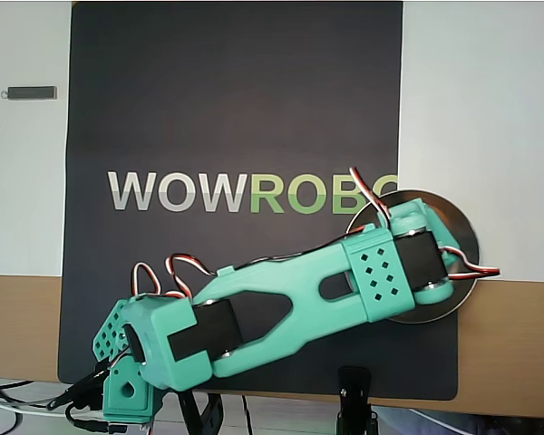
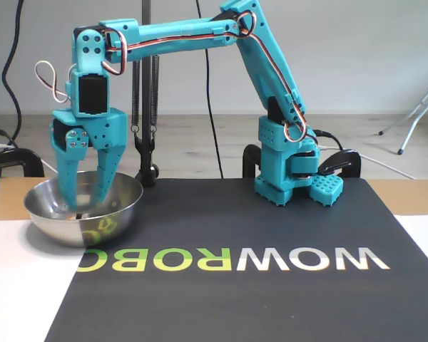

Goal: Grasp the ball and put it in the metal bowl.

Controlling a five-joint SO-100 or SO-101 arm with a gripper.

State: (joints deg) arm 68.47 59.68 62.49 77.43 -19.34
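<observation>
in the fixed view, far left, a black clamp (image 2: 11, 161) sits on the desk (image 2: 7, 285) edge. next comes the bowl (image 2: 53, 222), shiny steel, resting partly on the white desk and partly on the black mat (image 2: 271, 299). the pincer (image 2: 84, 203) hangs straight down into the bowl, its two teal fingers (image 2: 68, 182) spread apart with nothing between them: released. low inside the bowl, near the finger tips, a small pale spot may be the ball (image 2: 73, 211), but the near wall hides most of it, so i cannot be sure. the bowl's outer wall mirrors green mat letters. right of the pincer a pair of springs (image 2: 145, 107) hang on a black stand behind the bowl. the arm (image 2: 192, 32) runs level from the wrist to an elbow, then slopes down to its base (image 2: 292, 171) at the mat's far edge. upside-down lettering (image 2: 232, 260) crosses the mat. at far right a tripod leg (image 2: 417, 114) stands on the floor.

in the overhead view, a small dark bar (image 1: 32, 92) lies on the white desk at the left. the mat (image 1: 236, 100) reads "wowrobo" (image 1: 245, 192). the arm (image 1: 281, 304) stretches from lower left up to the right, its wrist covering most of the bowl (image 1: 462, 227), which sits at the mat's right edge. the ball and pincer tips are hidden under the wrist there.
</observation>
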